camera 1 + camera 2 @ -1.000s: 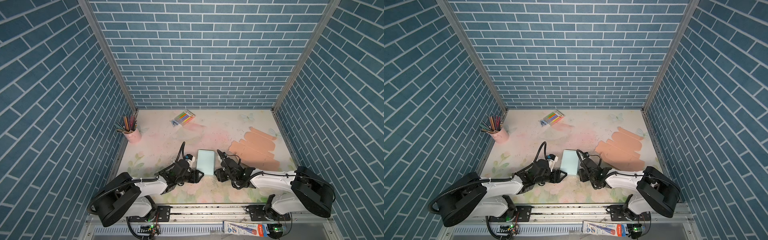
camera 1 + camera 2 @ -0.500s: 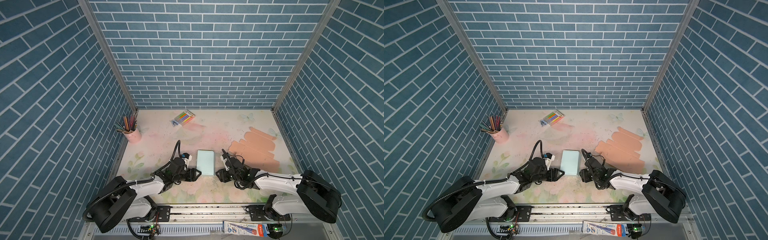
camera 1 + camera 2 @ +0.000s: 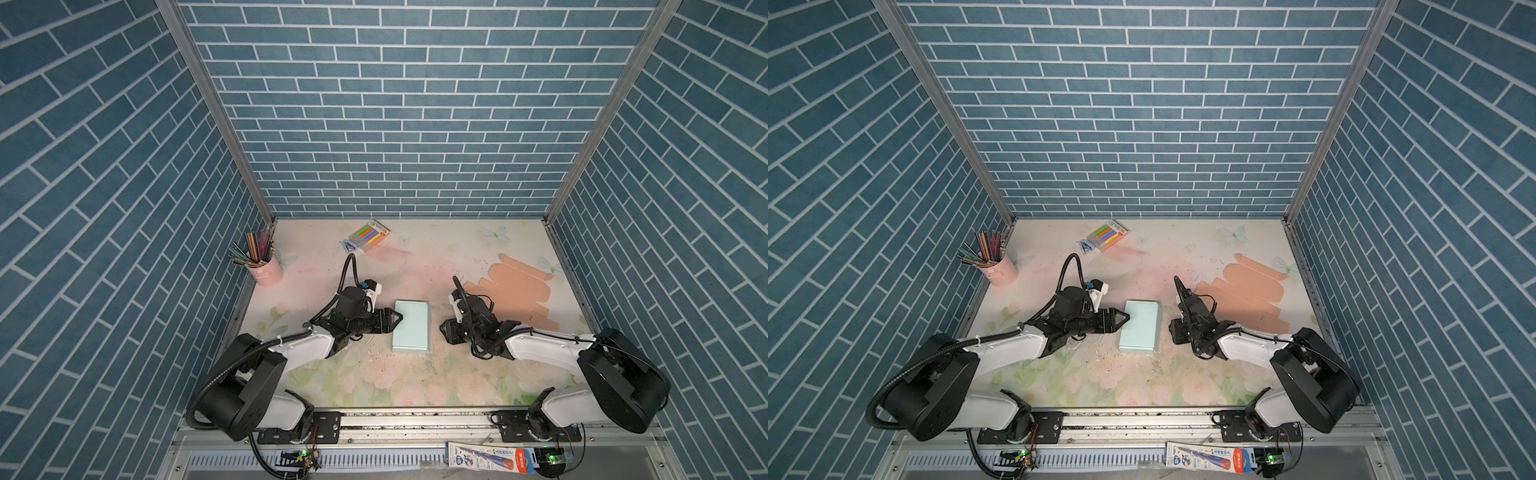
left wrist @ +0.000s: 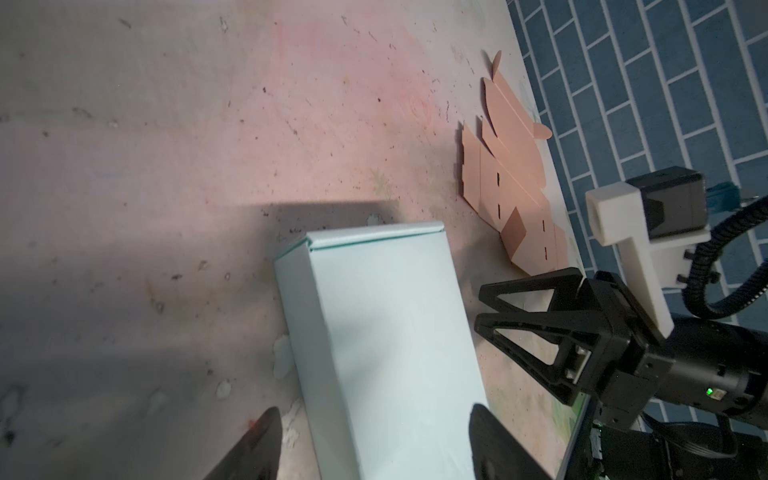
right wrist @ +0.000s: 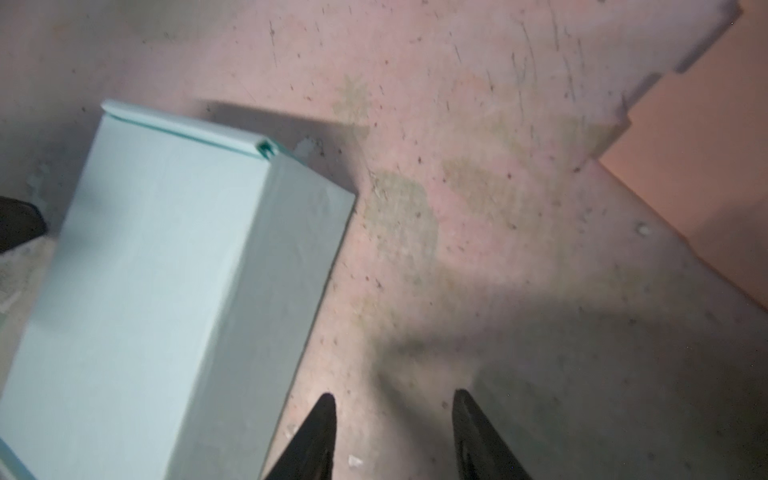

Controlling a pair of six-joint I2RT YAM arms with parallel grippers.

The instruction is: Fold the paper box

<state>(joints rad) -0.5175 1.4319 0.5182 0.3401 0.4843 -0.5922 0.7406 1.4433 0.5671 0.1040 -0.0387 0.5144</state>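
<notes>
The paper box (image 3: 411,326) (image 3: 1140,326) is light teal, folded shut, and lies flat on the mat between my two grippers. My left gripper (image 3: 395,320) (image 3: 1124,318) is at the box's left edge. In the left wrist view this gripper (image 4: 374,411) is open, one fingertip beside the box (image 4: 382,332) and the other over its top. My right gripper (image 3: 444,330) (image 3: 1172,328) sits just right of the box, apart from it. The right wrist view shows this gripper (image 5: 394,395) open over bare mat, with the box (image 5: 158,291) off to one side.
A flat salmon cardboard blank (image 3: 515,291) (image 3: 1246,295) (image 4: 511,187) (image 5: 706,166) lies at the right. A pink cup of coloured pencils (image 3: 266,270) stands at the back left. A marker pack (image 3: 370,235) lies near the back wall. Brick-patterned walls close in three sides.
My right gripper has moved toward the back wall and slightly to the right, and its fingers have come closer together. The left gripper has opened a little wider. The box has stayed put.
</notes>
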